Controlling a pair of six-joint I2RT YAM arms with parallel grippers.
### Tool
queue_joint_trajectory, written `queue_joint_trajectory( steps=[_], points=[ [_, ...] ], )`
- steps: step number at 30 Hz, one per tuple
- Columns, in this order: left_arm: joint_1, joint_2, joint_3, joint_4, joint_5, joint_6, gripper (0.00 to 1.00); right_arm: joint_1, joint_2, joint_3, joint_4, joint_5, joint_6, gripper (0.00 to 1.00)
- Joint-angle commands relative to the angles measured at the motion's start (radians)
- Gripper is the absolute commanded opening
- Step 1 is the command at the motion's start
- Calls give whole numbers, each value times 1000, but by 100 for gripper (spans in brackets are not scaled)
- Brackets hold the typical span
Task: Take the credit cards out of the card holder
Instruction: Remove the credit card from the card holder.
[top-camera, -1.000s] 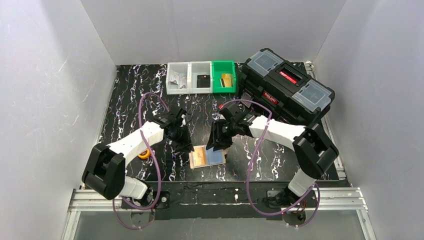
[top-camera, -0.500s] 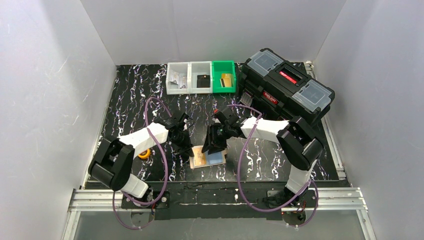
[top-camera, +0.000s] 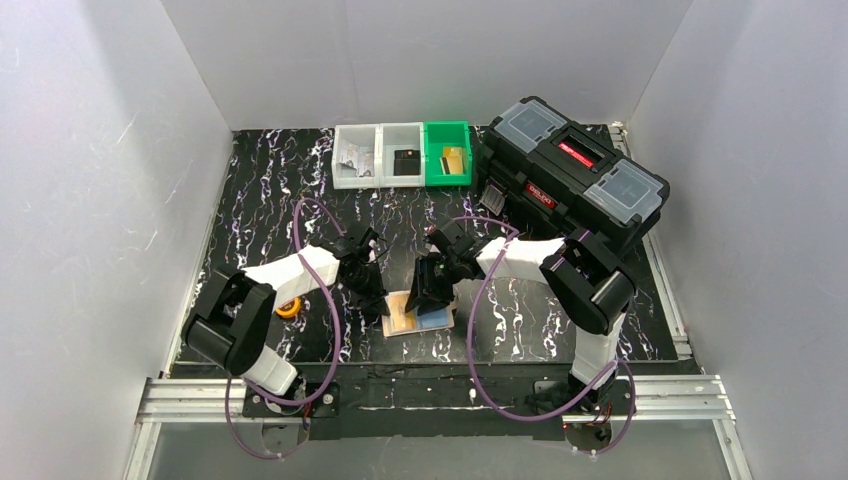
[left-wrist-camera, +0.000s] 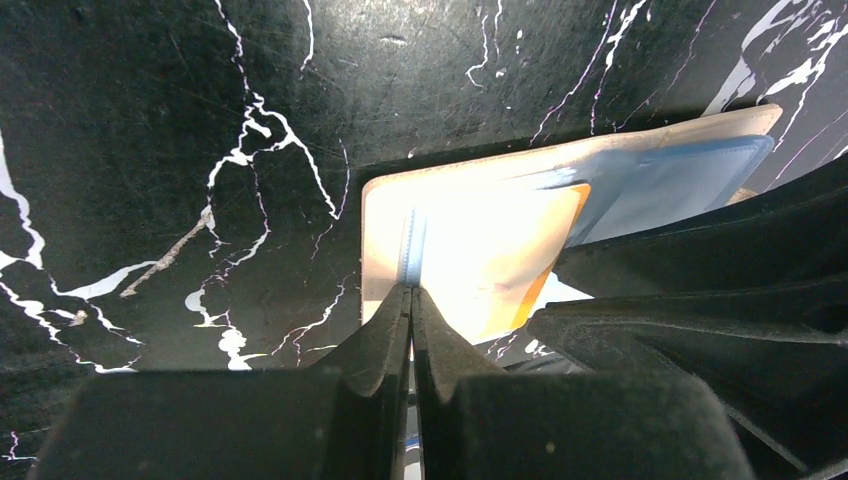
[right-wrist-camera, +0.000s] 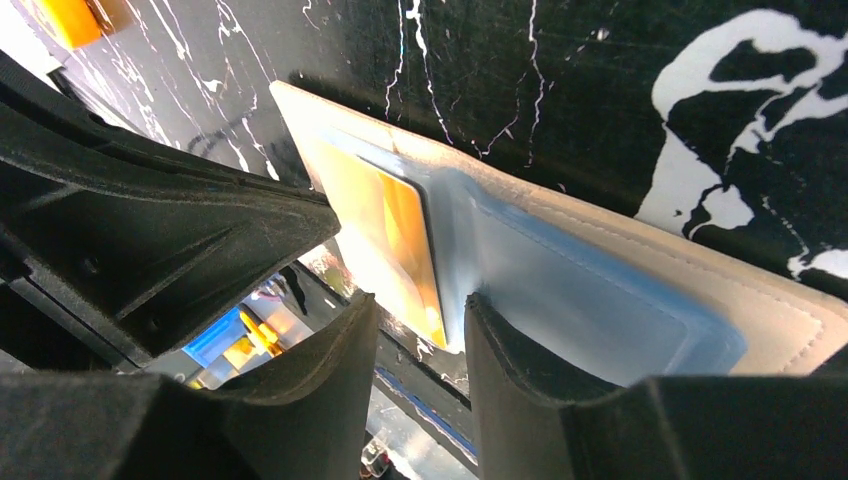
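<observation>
The cream-beige card holder (top-camera: 392, 330) lies open near the table's front middle. A tan-gold credit card (left-wrist-camera: 490, 250) lies on its left half and a pale blue sheet (right-wrist-camera: 590, 300), card or pocket, on its right half. My left gripper (left-wrist-camera: 411, 290) is over the holder's left half, shut at its left edge, where a thin blue strip of the pocket lies flat. My right gripper (right-wrist-camera: 420, 315) hovers half open over the holder's middle with nothing between its jaws. One of its fingertips (right-wrist-camera: 500, 315) rests on the pale blue sheet. In the top view the left gripper (top-camera: 378, 296) and right gripper (top-camera: 428, 298) flank the holder.
Two white bins and a green bin (top-camera: 447, 155) stand in a row at the back. A large black toolbox (top-camera: 572, 175) fills the back right. A small orange object (top-camera: 289, 308) lies beside the left arm. Purple cables loop over both arms.
My left gripper has closed down over the holder's left half. Both arms have drawn in lower and nearer the holder. The right gripper's opening has barely changed.
</observation>
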Motion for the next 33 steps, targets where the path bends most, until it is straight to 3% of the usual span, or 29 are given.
queue_joint_trajectory(
  steps=[1,13,19,24,33],
  points=[
    [2,23,-16,0,2,-10,0,4,14,-10,38,-19,6,44],
    [-13,49,-7,26,24,-38,0,3,43,-74,190,-100,66,32],
    [-19,59,-19,-9,-30,-76,0,-11,26,-133,261,-108,96,28],
    [-18,44,-36,-21,-50,-85,0,-26,14,-186,353,-127,128,19],
    [-18,36,-40,-48,-74,-92,0,-27,-1,-188,354,-111,121,10]
  ],
)
